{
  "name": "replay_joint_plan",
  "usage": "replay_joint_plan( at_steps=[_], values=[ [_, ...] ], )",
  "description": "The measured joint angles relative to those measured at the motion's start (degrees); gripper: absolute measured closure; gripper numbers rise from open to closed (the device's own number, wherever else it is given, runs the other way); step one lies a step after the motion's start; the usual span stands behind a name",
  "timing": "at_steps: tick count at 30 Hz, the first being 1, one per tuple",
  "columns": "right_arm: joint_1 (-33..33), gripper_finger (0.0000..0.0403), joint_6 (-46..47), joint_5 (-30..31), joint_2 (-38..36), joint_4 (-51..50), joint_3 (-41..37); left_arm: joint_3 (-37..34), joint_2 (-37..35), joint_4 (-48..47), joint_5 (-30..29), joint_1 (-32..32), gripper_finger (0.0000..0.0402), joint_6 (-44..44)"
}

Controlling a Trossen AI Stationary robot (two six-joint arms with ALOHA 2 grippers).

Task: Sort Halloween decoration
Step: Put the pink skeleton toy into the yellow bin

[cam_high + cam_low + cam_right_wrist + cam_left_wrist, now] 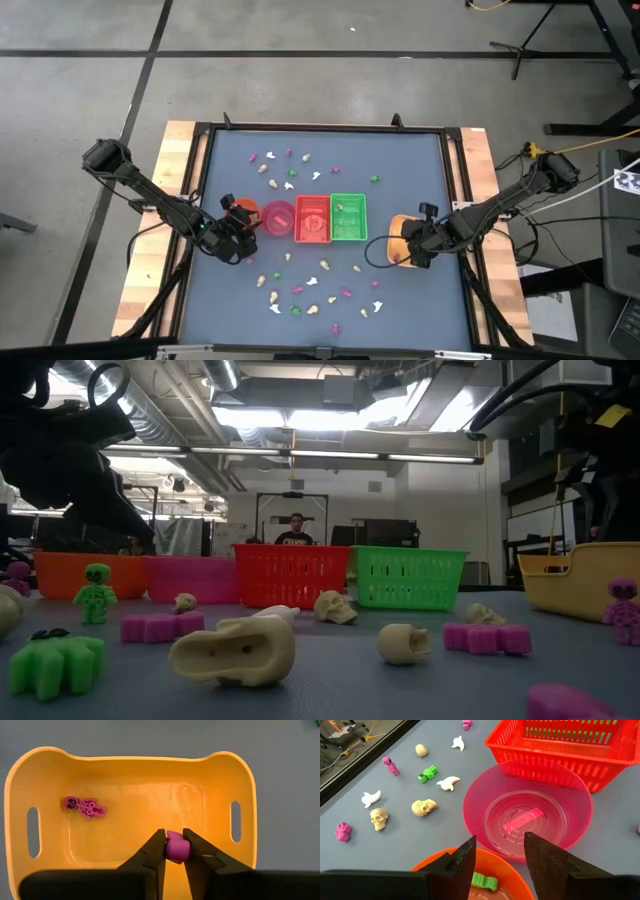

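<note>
A magenta trinket (pixel 177 849) is pinched between the fingers of the right hand (pixel 174 851), which is held over the yellow tray (pixel 130 770) near the right edge of the desk (pixel 420 160). Inside that tray a magenta skeleton (pixel 84 806) is seen lying flat, apart from the pinched piece. The left hand (pixel 499 854) is held with its fingers spread and nothing between them, above the rim of the orange bowl (pixel 505 872), in which a green trinket (pixel 484 881) is lying. Just beside the orange bowl the pink bowl (pixel 530 810) is placed; only a flat pink strip is visible at its bottom. Next along the middle of the desk the red basket (pixel 312 218) and the green basket (pixel 348 217) are set side by side; something pale is seen in the green one, too small to name. The remaining Halloween decoration (pixel 290 170) is scattered in two loose groups, one toward the far edge and one toward the near edge, with skulls (pixel 424 807), white ghosts (pixel 448 782) and pink and green figures among them.
</note>
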Motion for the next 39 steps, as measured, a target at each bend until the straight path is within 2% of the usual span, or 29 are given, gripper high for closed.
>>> replay_joint_plan(
  at_steps=[7,11,20,25,28,34,36,39],
  values=[
    [0.0,0.0276,0.0,0.1,0.0,0.0,0.0,0.0,0.0,0.0,0.0,0.0,0.0251,0.0],
    [0.0,0.0253,0.0,0.1,0.0,0.0,0.0,0.0,0.0,0.0,0.0,0.0,0.0251,0.0],
    [0.0,0.0246,0.0,0.1,0.0,0.0,0.0,0.0,0.0,0.7,0.0,0.0,0.0251,0.0],
    [0.0,0.0246,0.0,0.1,0.0,0.0,0.0,0.0,0.0,7.2,0.8,0.0,0.0251,0.0],
    [0.0,0.0246,0.0,0.1,0.0,0.0,0.0,0.0,0.0,12.9,6.0,0.0,0.0251,0.0],
    [0.0,0.0246,0.0,0.2,0.0,0.0,0.0,0.0,0.0,16.5,25.1,-0.3,0.0251,-0.4],
    [0.0,0.0246,0.0,0.2,0.0,0.0,0.0,0.0,0.0,16.5,28.1,-0.7,0.0251,-1.7],
    [0.0,0.0246,0.0,0.2,0.0,0.0,0.0,0.0,0.0,16.5,28.8,-1.6,0.0251,-1.8]
  ],
)
